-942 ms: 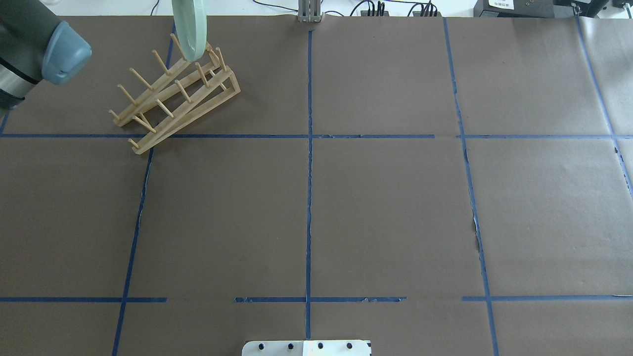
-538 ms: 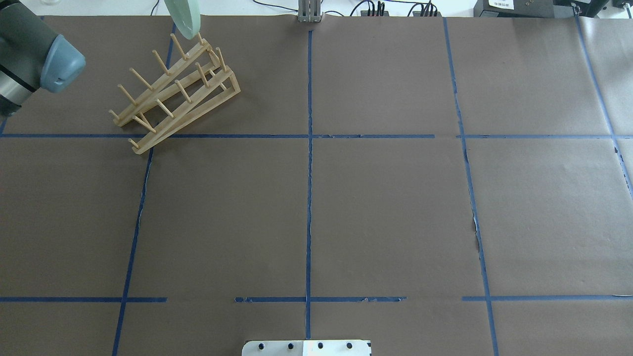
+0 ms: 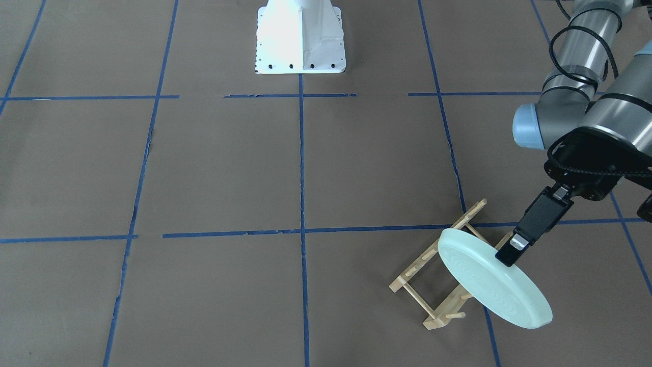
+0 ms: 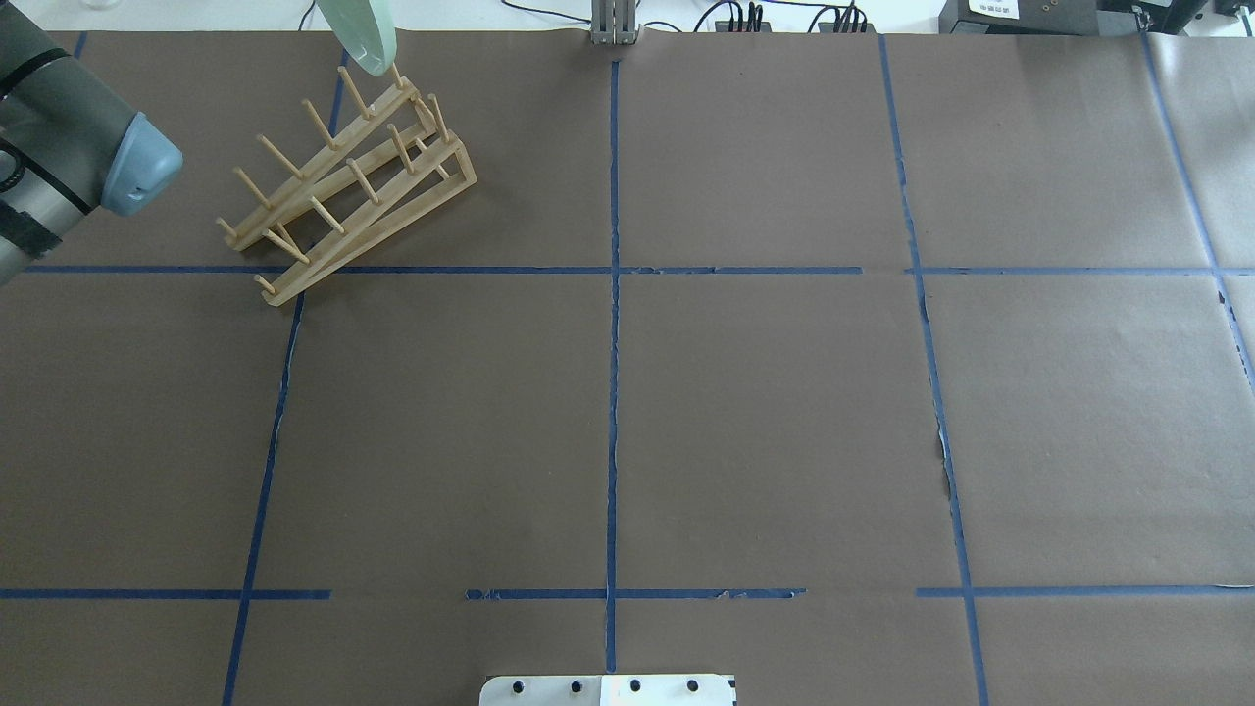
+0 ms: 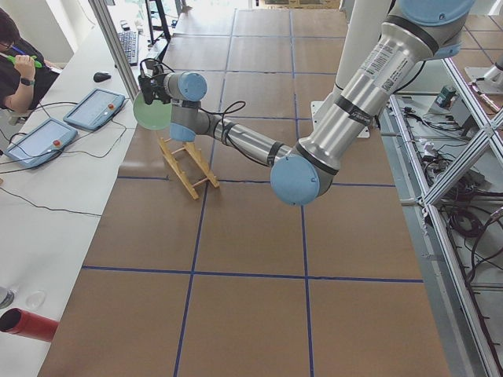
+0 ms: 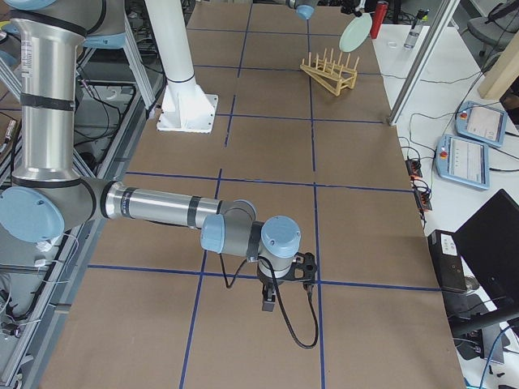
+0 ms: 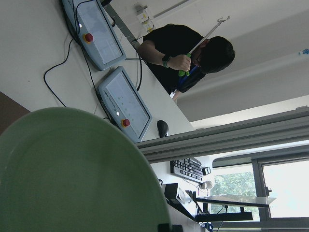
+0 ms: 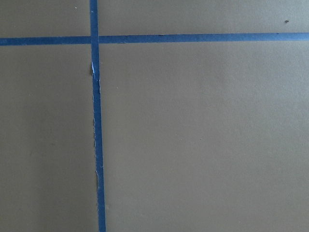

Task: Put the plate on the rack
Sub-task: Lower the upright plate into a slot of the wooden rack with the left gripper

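Note:
The pale mint-green plate hangs tilted on edge over the far end of the light wooden rack. My left gripper is shut on the plate's upper rim. In the overhead view only the plate's lower edge shows at the top, just above the rack. The plate fills the lower left of the left wrist view. The rack's peg slots hold nothing. My right gripper hangs low over the table far from the rack, and I cannot tell if it is open or shut.
The white robot base stands at the table's robot side. A white side table with tablets and a seated operator lies just beyond the rack. A red cylinder lies on it.
The plate has moved toward the table's far edge, so less of it shows over the rack's end. The left arm's elbow has shifted slightly. The rack has not moved.

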Controlling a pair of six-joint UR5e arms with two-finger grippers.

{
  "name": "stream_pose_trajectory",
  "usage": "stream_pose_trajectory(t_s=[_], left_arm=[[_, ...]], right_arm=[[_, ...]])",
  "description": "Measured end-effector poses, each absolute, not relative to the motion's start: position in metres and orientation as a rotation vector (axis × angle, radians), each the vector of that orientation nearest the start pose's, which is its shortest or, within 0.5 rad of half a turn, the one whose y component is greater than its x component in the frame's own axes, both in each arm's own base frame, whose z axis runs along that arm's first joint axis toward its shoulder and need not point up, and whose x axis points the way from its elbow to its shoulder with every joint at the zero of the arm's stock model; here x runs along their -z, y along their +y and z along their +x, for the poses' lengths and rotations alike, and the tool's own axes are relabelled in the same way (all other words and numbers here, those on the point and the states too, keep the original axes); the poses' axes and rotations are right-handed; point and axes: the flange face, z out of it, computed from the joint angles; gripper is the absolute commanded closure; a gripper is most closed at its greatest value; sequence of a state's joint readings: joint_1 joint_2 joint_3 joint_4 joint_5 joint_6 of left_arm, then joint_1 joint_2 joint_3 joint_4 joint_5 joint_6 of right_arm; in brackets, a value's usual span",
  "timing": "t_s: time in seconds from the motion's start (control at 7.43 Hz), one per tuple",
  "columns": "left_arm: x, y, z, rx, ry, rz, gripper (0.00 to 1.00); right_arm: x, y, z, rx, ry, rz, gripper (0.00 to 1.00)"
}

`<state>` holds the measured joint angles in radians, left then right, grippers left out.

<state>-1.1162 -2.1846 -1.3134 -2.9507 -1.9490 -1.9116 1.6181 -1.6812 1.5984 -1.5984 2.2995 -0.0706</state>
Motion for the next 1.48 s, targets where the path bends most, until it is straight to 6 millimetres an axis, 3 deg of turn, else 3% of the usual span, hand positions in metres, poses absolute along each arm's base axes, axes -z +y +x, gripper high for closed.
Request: stream_pose_trajectory(t_s=[0.94,1.48], left_arm=[[-0.28,-0.656,0.262,0.8,1.724,0.402,1.0],[-0.312,-0.646,0.293,0.795,1.706,0.372,1.0]], right_arm=[[-0.702,-0.431,0.087,-0.017,-0.733,-0.062,0.0],[-0.702,-0.431,0.087,-0.018,-0.733,-0.063,0.0]])
